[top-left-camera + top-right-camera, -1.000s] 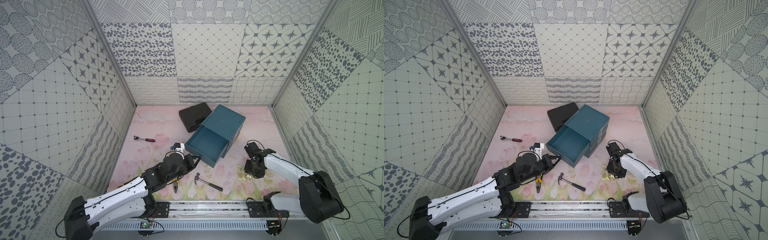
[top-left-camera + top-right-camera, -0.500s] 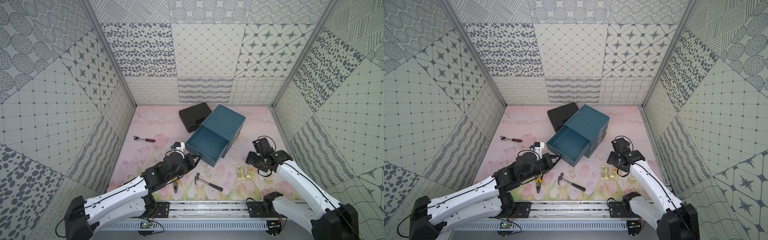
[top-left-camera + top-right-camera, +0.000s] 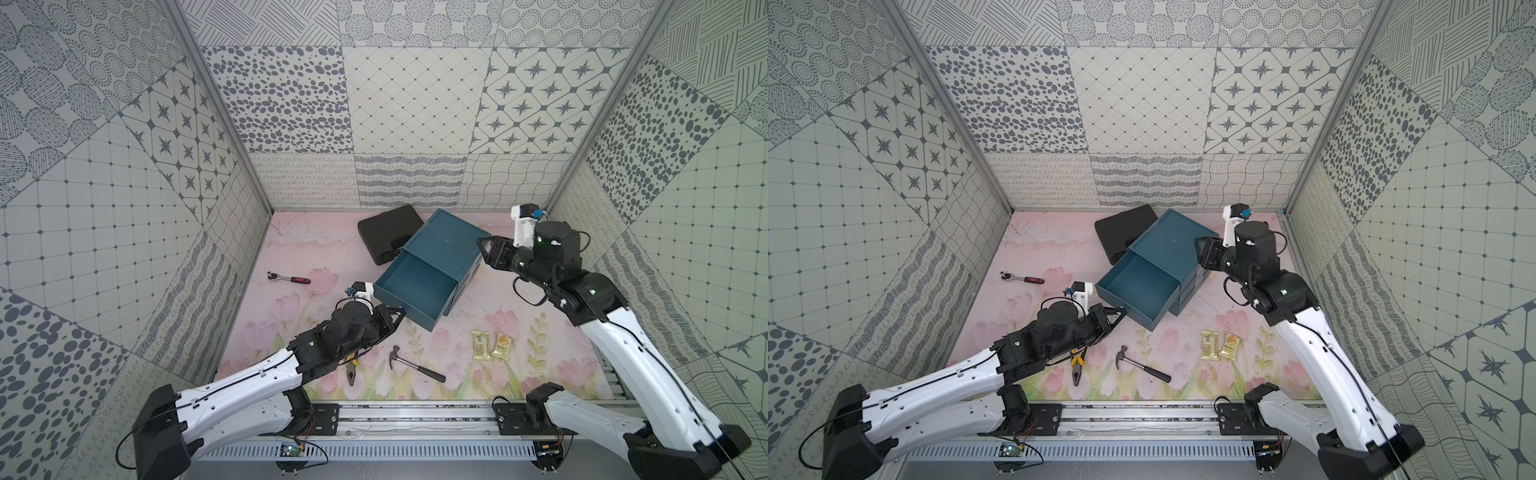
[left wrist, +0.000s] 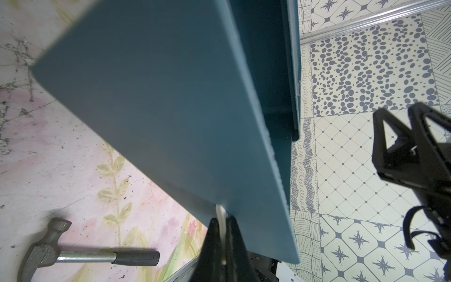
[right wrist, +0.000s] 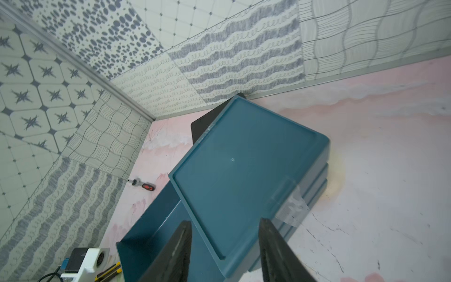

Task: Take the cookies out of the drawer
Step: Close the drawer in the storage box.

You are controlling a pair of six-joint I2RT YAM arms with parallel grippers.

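**Entry: cookies out on the tabletop, drawer looks bare**

Where things are: in both top views I count two packets lying flat on the tabletop (image 3: 457, 361), well clear of the drawer (image 3: 415, 282). The paler cookie packet (image 3: 481, 345) and the tan cookie packet (image 3: 501, 346) lie side by side, just apart or barely touching; I cannot tell which. The drawer stands pulled out of the blue cabinet (image 3: 444, 239) and the floor I can see is bare. The strip right behind its front wall is hidden from me.

Fingers: the left gripper (image 4: 220, 221) has its fingers pressed together on a thin white tab (image 4: 220, 212) at the drawer's front edge, so it is holding the drawer. The right gripper (image 5: 225, 221) hangs over the cabinet top with its fingers spread and nothing between them.

Handling, my judgement:
- The packets should be very light, with thin, glossy film wrappers that slip easily.
- The contents are probably brittle, so I would squeeze gently.
- Lying flat, they offer little edge. I would come straight down and pinch across the short width, or take a crimped end seal.
- With the two so close, closing on one could nudge the other.

Status: I judge the task close to done, pending a look at the hidden strip.
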